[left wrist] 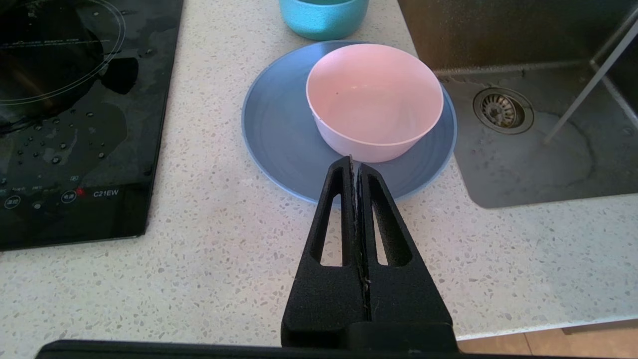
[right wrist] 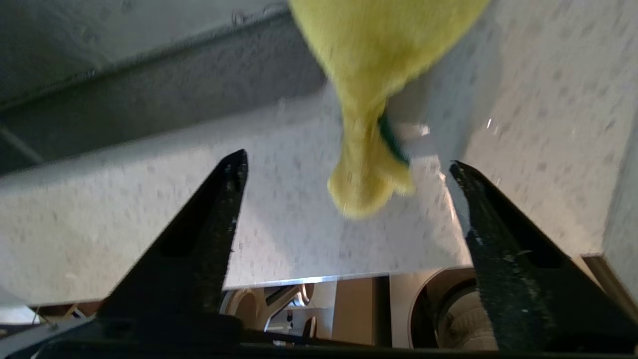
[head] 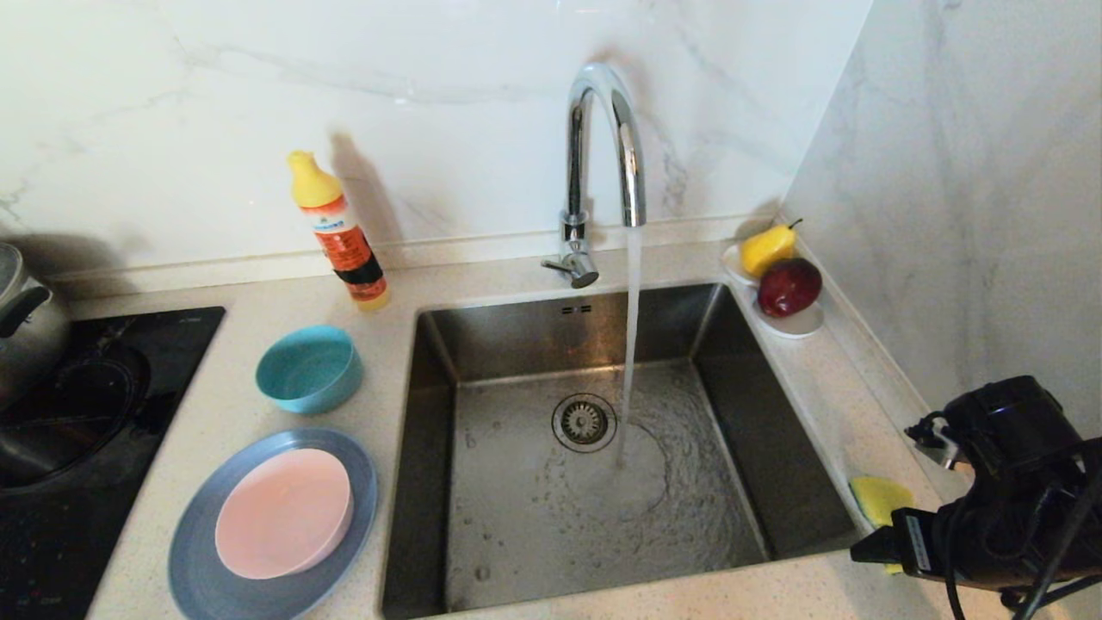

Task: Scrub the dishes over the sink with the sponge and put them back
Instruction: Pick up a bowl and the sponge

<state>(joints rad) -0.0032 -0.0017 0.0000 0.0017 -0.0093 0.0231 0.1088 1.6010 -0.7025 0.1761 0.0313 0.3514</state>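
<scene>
The yellow sponge [head: 878, 498] with a green face lies on the counter at the sink's [head: 534, 517] right rim. My right gripper [right wrist: 346, 159] hovers over it, open wide. The sponge's [right wrist: 371, 174] near end sits between the spread fingers, touching neither. Left of the sink, the pale pink bowl [head: 284, 512] rests on the blue-grey plate [head: 198, 560], with the teal bowl [head: 310, 368] behind them. My left gripper [left wrist: 353, 160] is shut and empty, parked at the plate's [left wrist: 279, 129] near edge, short of the pink bowl [left wrist: 374, 94]. It is out of the head view.
Water runs from the chrome tap [head: 603, 146] into the basin. A detergent bottle [head: 340, 232] stands at the back. A white dish [head: 801, 325] with a pear and an apple sits at the back right. A black cooktop [head: 86, 413] and a steel pot [head: 26, 319] are on the left, a wall close on the right.
</scene>
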